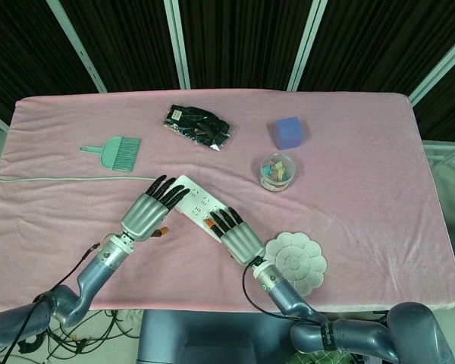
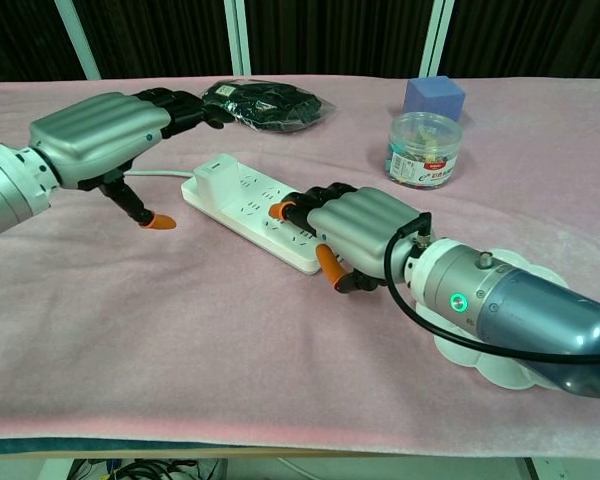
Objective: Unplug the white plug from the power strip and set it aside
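**Both hands over the power strip, white plug still seated**

While the white flower-shaped dish (image 1: 295, 262) sits near the table's front edge, the right hand (image 2: 355, 228) lies just beside it, resting palm-down on the near end of the power strip (image 2: 263, 212). Its fingers are stretched forward and slightly spread along the strip's top, holding nothing; the orange-tipped thumb hangs down at the strip's front side. The strip lies at a slant across the middle of the pink cloth-covered table (image 1: 379, 205), and its grey cord (image 1: 61, 179) runs off toward the table's left edge.

Over to the left hand (image 2: 105, 135), which hovers above the far end of the strip with fingers extended and fanned apart, nothing in its grasp, thumb pointing down toward the cloth. The white plug (image 2: 217, 174) is seated upright in the strip's far end, just beside that hand's dark fingertips; whether they touch it cannot be told from either view.

Further back, a clear jar of coloured bits (image 1: 277, 171) stands right of centre. A teal hand brush (image 1: 115, 151) lies toward the left edge. Beyond these, a black packet (image 1: 197, 127) lies near the far edge, and a blue cube (image 1: 287, 133) sits to its right, behind the jar.
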